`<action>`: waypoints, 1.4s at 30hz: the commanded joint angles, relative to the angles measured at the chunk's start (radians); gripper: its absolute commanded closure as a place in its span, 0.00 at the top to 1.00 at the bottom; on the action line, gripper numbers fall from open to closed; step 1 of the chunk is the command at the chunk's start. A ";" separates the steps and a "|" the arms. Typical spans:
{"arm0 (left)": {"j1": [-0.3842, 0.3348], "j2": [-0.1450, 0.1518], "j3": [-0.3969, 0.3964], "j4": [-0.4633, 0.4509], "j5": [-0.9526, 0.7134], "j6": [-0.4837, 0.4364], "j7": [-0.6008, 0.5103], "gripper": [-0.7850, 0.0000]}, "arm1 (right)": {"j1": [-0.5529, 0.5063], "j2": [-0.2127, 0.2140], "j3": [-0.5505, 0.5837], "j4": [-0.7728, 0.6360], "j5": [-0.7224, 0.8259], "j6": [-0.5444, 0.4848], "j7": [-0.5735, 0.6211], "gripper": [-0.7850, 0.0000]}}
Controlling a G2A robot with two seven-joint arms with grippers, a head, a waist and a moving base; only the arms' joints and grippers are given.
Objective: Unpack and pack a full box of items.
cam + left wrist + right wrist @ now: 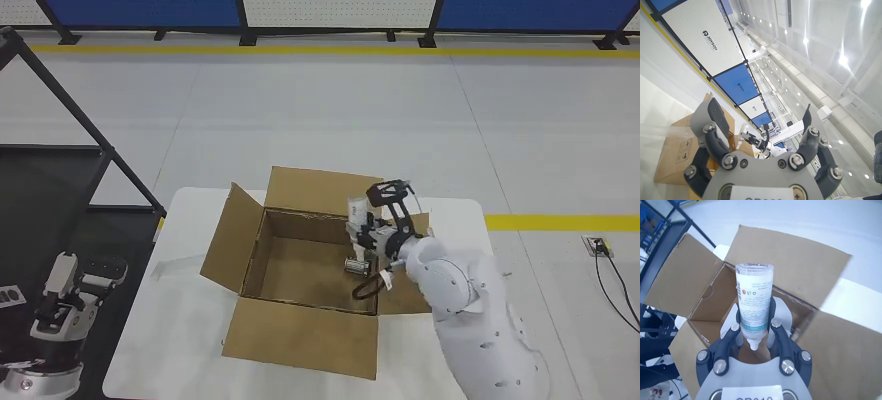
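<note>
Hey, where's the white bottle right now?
The bottle is clamped in the right gripper, cap end toward the wrist. In the top view it is held over the far right part of the open cardboard box.

Top view: high overhead, facing down on the table [455,215], with the box [300,270] central. Right wrist view: close above the box, looking in from 5 o'clock. Left wrist view: low at 8 o'clock, tilted upward; all three share the box.
</note>
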 commanded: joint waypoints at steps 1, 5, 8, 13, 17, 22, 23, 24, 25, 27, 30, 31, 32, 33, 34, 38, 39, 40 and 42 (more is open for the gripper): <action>-0.006 0.001 0.011 0.001 0.008 0.005 -0.005 1.00 | -0.107 0.011 0.087 -0.138 0.008 0.013 0.006 0.00; -0.016 0.002 0.034 0.000 0.022 0.011 -0.014 1.00 | -0.252 0.026 0.207 -0.290 0.037 0.042 -0.002 0.00; -0.022 0.003 0.048 -0.003 0.035 0.014 -0.017 1.00 | -0.332 0.032 0.282 -0.349 0.071 0.065 -0.026 0.00; -0.027 0.004 0.067 -0.007 0.051 0.019 -0.017 1.00 | -0.430 0.038 0.376 -0.370 0.161 0.078 -0.091 0.00; -0.026 0.005 0.077 -0.013 0.064 0.021 -0.016 1.00 | -0.452 0.044 0.427 -0.314 0.224 0.079 -0.120 0.00; -0.023 0.006 0.084 -0.020 0.076 0.021 -0.010 1.00 | -0.397 0.061 0.450 -0.173 0.249 0.052 -0.028 0.00; -0.021 0.006 0.086 -0.022 0.079 0.021 -0.009 1.00 | -0.374 0.065 0.447 -0.138 0.241 0.051 -0.002 0.00; -0.020 0.006 0.087 -0.023 0.081 0.021 -0.007 1.00 | -0.351 0.069 0.442 -0.102 0.235 0.048 0.018 0.00; -0.018 0.006 0.087 -0.025 0.082 0.021 -0.005 1.00 | -0.329 0.073 0.435 -0.063 0.223 0.046 0.043 0.00; -0.014 0.006 0.087 -0.029 0.085 0.021 -0.001 1.00 | -0.285 0.081 0.418 0.010 0.199 0.040 0.097 0.00; -0.009 0.007 0.084 -0.033 0.090 0.022 0.003 1.00 | -0.229 0.092 0.399 0.106 0.177 0.016 0.156 0.00; -0.008 0.007 0.083 -0.034 0.091 0.022 0.004 1.00 | -0.213 0.095 0.392 0.132 0.165 0.010 0.170 0.00; -0.008 0.007 0.083 -0.036 0.092 0.021 0.005 1.00 | -0.199 0.098 0.385 0.160 0.152 0.010 0.181 0.00; -0.006 0.007 0.083 -0.037 0.093 0.021 0.006 1.00 | -0.185 0.101 0.379 0.185 0.137 0.012 0.188 0.00; -0.005 0.007 0.085 -0.040 0.094 0.021 0.006 1.00 | -0.172 0.103 0.371 0.209 0.125 0.014 0.193 0.00; -0.002 0.007 0.092 -0.048 0.104 0.022 0.010 1.00 | -0.129 0.111 0.335 0.285 0.083 0.018 0.205 0.00; -0.002 0.007 0.094 -0.049 0.106 0.022 0.010 1.00 | -0.121 0.112 0.325 0.299 0.076 0.020 0.207 0.00; -0.002 0.008 0.096 -0.049 0.107 0.022 0.012 1.00 | -0.112 0.113 0.317 0.312 0.068 0.024 0.209 0.00; -0.002 0.008 0.099 -0.050 0.110 0.024 0.012 1.00 | -0.094 0.116 0.303 0.339 0.053 0.036 0.211 0.00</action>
